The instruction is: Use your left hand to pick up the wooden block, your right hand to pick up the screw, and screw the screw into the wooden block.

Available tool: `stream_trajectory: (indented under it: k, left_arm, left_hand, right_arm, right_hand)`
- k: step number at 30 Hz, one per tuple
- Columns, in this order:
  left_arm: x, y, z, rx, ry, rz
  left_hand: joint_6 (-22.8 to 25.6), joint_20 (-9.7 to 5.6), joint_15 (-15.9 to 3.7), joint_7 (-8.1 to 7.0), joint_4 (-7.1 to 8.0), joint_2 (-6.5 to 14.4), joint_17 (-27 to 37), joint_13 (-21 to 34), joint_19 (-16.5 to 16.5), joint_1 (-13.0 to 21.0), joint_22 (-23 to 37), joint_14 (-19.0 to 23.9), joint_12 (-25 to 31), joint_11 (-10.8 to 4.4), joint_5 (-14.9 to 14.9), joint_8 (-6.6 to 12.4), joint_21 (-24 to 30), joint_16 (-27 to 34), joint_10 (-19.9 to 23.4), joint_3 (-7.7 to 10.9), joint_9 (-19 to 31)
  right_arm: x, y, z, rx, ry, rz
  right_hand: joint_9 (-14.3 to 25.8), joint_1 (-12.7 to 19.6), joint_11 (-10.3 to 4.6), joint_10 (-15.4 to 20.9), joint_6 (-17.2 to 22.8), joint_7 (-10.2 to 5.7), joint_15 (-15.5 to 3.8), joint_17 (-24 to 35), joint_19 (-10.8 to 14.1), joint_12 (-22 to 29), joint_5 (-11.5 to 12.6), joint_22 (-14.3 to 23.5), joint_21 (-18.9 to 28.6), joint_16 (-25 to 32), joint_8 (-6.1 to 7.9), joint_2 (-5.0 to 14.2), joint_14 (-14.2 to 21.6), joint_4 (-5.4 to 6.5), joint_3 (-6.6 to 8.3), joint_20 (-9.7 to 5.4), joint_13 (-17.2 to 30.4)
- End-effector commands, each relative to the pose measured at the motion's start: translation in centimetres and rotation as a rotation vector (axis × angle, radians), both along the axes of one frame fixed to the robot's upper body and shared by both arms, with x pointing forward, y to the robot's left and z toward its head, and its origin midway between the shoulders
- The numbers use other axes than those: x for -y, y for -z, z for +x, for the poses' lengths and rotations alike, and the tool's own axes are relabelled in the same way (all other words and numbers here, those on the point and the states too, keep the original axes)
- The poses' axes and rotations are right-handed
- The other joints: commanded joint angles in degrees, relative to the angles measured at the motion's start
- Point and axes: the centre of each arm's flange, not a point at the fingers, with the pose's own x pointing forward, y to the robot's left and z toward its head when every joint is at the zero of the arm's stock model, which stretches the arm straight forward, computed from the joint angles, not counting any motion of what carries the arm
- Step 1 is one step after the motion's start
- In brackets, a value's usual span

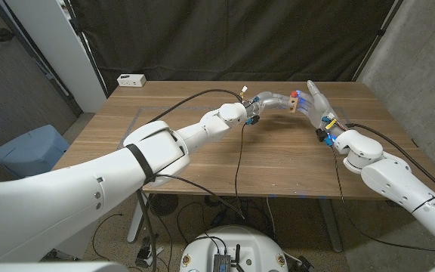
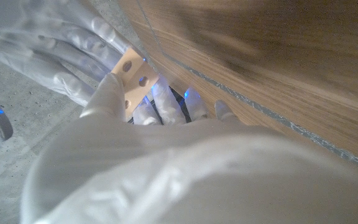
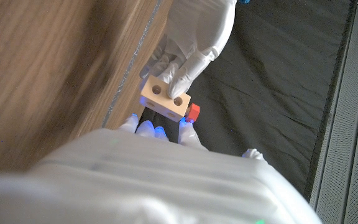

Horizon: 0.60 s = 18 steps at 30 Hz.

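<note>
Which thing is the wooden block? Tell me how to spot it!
Find the wooden table and look near its far edge, where the two white robot hands meet. The left hand holds the wooden block in its fingers. It is pale, boxy, has round holes, and a small red piece sits beside it.

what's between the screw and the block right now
Nothing visible. The left hand holds the block up off the table, holes facing out. The red-headed screw is right against the block's side, with no gap showing between them.
</note>
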Motion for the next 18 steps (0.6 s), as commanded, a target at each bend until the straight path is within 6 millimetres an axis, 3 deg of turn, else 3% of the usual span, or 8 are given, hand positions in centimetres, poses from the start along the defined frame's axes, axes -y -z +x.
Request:
stream_trajectory:
  k: [1, 18]
  left_arm:
    - [0.0, 0.2, 0.1, -0.009, -0.004, -0.003]
    - [0.0, 0.2, 0.5, -0.039, -0.039, -0.001]
  left_hand:
    - [1.26, 0.11, -3.81, -0.52, 0.62, 0.52, 0.1, 0.14, 0.53, 0.05, 0.24, 0.68, 0.19, -0.08, 0.33, 0.63, 0.07, 0.09, 0.12, 1.31, 0.21]
    - [1.38, 0.09, -3.82, -0.52, 0.62, 0.53, 0.1, 0.13, 0.58, 0.04, 0.24, 0.69, 0.15, 0.03, 0.33, 0.67, 0.08, 0.08, 0.02, 1.34, 0.21]
  right_arm:
    - [0.1, 0.3, -0.6, -0.005, 0.011, 0.0]
    - [-0.4, 0.2, -1.6, -0.008, 0.016, -0.026]
  right_hand:
    - [0.02, -0.51, -0.28, -9.18, 0.75, -0.1, -0.38, 0.22, -0.36, 0.42, 0.29, 0.07, 0.19, 0.28, 0.39, 0.34, -11.71, 0.48, 0.19, 0.11, 0.11]
    - [0.03, -0.4, -0.14, -8.66, 1.11, -0.14, -0.27, 0.17, -0.18, 0.59, 0.38, 0.08, 0.27, 0.35, 0.51, 0.38, -11.5, 0.58, 0.21, 0.1, 0.12]
